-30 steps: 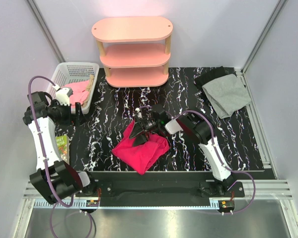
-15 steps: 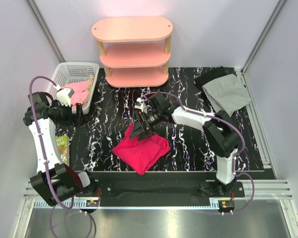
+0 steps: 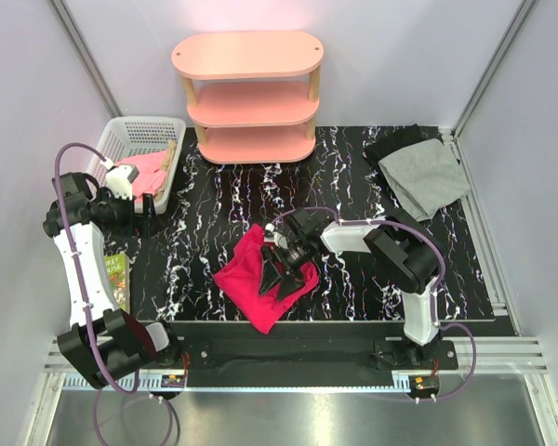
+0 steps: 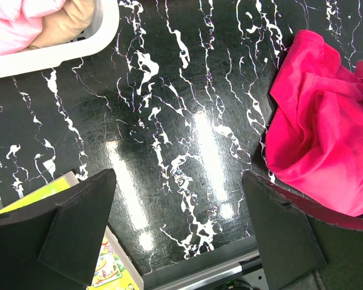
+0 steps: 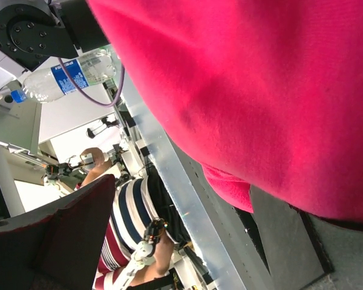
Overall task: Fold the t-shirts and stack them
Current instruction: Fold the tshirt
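The crimson-red t-shirt [image 3: 245, 279] lies crumpled on the black marbled table, near the front middle. My right gripper [image 3: 281, 271] is low over its right part with the jaws wide open; in the right wrist view red cloth [image 5: 260, 78] fills the top and hangs over the gripper [image 5: 187, 241]. The light grey t-shirt [image 3: 430, 177] lies folded at the back right, on a dark cloth [image 3: 389, 146]. My left gripper [image 3: 145, 216] is open and empty at the far left, by the basket. In the left wrist view the red shirt [image 4: 317, 133] lies to the right of the gripper [image 4: 181, 235].
A pink three-tier shelf [image 3: 248, 93] stands at the back middle. A white basket [image 3: 123, 132] with pink cloth sits at the back left; its rim shows in the left wrist view [image 4: 60, 51]. A yellow-green booklet [image 3: 117, 274] lies by the left arm.
My right gripper has swung from the shirt's far edge towards the near right and now sits lower over the shirt. The red shirt has shifted slightly. The left arm has not moved.
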Controlling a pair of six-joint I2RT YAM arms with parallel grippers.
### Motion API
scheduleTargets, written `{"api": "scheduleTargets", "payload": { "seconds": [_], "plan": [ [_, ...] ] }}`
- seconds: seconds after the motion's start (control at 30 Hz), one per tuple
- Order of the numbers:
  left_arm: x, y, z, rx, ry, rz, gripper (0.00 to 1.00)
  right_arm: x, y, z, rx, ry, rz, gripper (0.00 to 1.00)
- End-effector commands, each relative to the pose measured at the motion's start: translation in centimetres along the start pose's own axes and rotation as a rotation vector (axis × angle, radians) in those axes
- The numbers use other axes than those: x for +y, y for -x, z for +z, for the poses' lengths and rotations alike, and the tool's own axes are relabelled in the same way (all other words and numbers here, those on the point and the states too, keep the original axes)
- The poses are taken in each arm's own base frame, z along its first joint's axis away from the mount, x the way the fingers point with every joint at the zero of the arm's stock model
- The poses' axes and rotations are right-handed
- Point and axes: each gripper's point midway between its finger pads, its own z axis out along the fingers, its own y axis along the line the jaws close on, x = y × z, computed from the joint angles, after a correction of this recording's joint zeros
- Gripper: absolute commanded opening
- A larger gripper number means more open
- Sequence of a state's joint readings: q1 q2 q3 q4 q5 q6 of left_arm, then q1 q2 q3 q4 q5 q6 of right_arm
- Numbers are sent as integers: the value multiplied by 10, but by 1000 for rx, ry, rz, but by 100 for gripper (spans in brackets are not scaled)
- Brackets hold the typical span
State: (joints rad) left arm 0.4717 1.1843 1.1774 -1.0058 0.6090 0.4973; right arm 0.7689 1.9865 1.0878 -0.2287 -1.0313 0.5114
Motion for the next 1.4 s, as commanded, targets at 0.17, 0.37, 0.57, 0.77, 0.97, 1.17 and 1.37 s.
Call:
{"api": "scheduleTargets", "payload": {
  "seconds": [0.17,0.37,0.57,0.77,0.97,1.17,1.37],
  "plan": [
    [-1,19,-14,-55,28,59,91,40,13,-16,-82,-32,-96,100],
    [-1,23,-18,-63,37,62,91,124,13,-14,-71,40,-256,100],
    [0,26,-20,-65,47,55,91,110,12,18,11,38,-233,100],
    [3,30,-20,-67,54,55,91,64,11,48,92,14,-149,100],
    [4,28,-19,-61,56,57,91,40,12,60,122,-5,-101,100],
    [3,31,-20,-67,52,57,91,101,25,38,61,46,-208,100],
    [2,32,-21,-75,51,55,91,133,42,35,46,96,-262,100]
  ]
}}
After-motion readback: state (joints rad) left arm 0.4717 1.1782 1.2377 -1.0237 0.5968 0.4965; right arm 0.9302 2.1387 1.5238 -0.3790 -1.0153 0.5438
